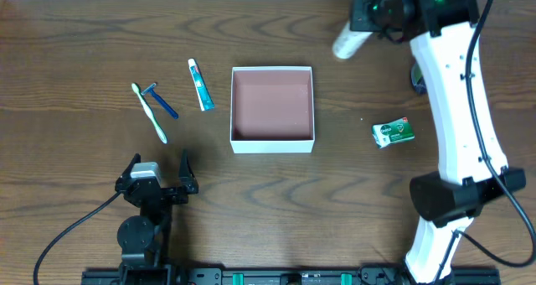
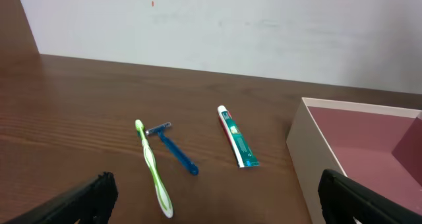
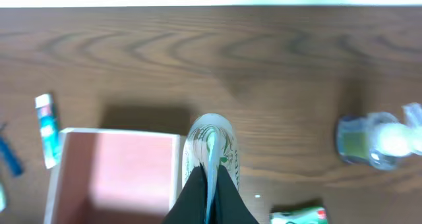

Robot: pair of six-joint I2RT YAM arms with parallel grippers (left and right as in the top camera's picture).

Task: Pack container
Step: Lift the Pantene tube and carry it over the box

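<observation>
waiting at the near edge of the table, our left gripper stands wide apart and holds nothing. just beyond it lie a toothbrush, a razor and a toothpaste tube, close together on bare wood left of the container. the container sits mid-table with its reddish-brown floor bare, so by our reckoning nothing is packed and the whole job remains. a green packet lies well apart on its right. farthest out, near the back edge, our right gripper is clamped on a white bottle. a small clear bottle stands nearby. open wood separates it from the box, and only the white walls need clearing.
</observation>
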